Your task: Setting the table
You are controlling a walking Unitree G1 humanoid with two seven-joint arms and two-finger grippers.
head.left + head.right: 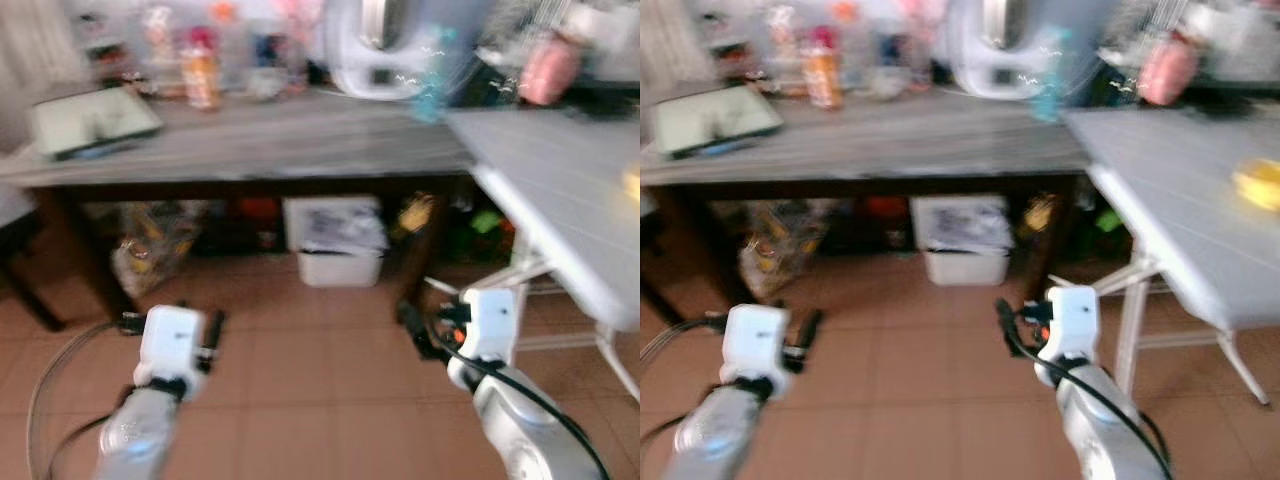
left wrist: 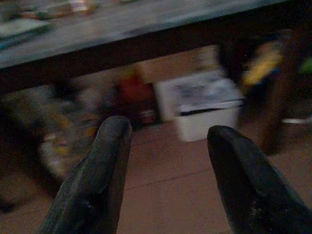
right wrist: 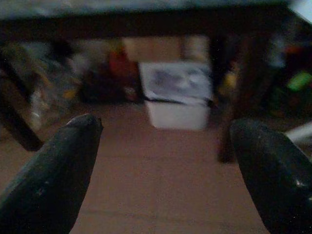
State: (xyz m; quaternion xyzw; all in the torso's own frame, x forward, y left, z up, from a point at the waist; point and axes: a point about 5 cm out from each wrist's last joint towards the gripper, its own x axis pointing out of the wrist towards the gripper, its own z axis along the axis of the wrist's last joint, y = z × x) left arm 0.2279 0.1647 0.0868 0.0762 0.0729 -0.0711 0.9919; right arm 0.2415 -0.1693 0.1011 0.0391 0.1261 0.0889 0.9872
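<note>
A long grey-topped table with dark legs stands ahead, its far edge crowded with blurred bottles and jars. A flat pale tray-like thing lies near its left end. A white folding table juts in from the right, touching the grey one's corner, with a small yellow object resting on it.

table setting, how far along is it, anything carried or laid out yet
Nothing looks laid yet: the white folding table bears just a blurred yellow object, not a place setting. Nothing is in hand: the left tool and right tool are both open and empty, low over the tiled floor in front of the cluttered grey-topped wooden table. Fetching and placing everything is left.
</note>
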